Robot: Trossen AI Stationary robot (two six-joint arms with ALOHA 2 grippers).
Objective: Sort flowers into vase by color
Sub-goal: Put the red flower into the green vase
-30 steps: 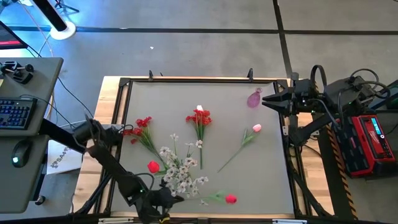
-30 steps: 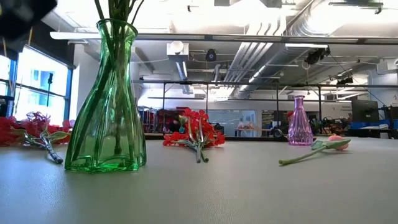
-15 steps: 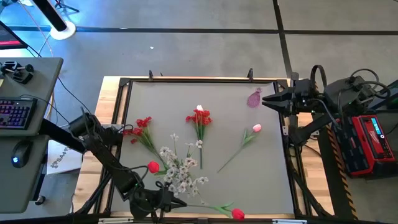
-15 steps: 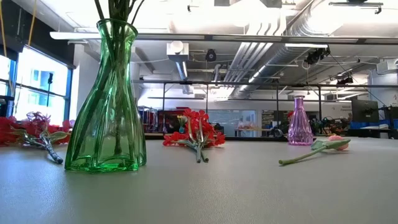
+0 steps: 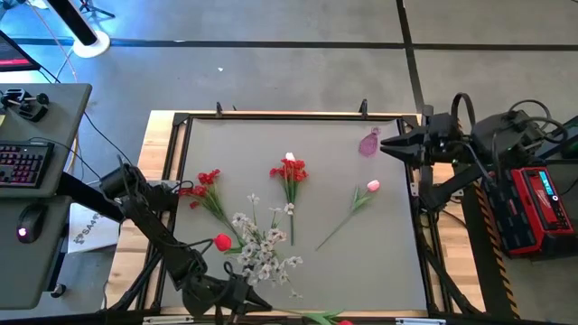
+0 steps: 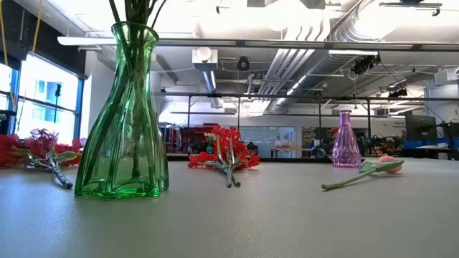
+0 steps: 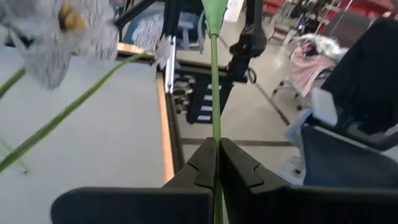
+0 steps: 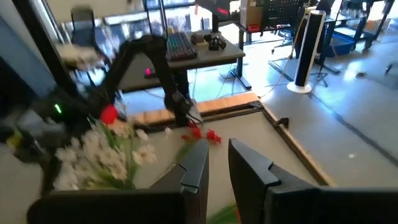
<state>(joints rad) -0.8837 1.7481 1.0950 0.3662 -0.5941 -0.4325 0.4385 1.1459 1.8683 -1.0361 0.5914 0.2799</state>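
My left gripper (image 5: 260, 305) hangs at the table's near edge, shut on the thin green stem of a red tulip (image 5: 344, 320) whose blossom reaches past that edge. A green glass vase (image 6: 123, 129) stands near the front left with sprays of white flowers (image 5: 262, 253) in it. Beside them is another red tulip (image 5: 222, 241). Two red blossom clusters (image 5: 291, 171) (image 5: 206, 179) and a pink tulip (image 5: 372, 186) lie flat on the table. My right gripper (image 5: 385, 147) waits raised by the purple vase (image 5: 369, 143), open by a narrow gap and holding nothing. My left gripper pinches the red tulip's stem (image 7: 214, 124) between its two fingers (image 7: 202, 163). The stem lies along the fingers and runs out ahead past their tips. The fingers point nearly level toward the table's right, and the tulip is lifted clear of the table.
The small purple vase (image 6: 346, 140) stands at the far right. The table's raised black frame (image 5: 181, 162) runs round its edge. Open grey surface lies at the near right (image 5: 379, 262). A desk with a keyboard (image 5: 23, 162) stands to the left of the table.
My left gripper has risen, tipped up toward level and kept shut on the stem. The red tulip has swung with it from above the table's near right part to beyond the near edge. My right gripper has kept still.
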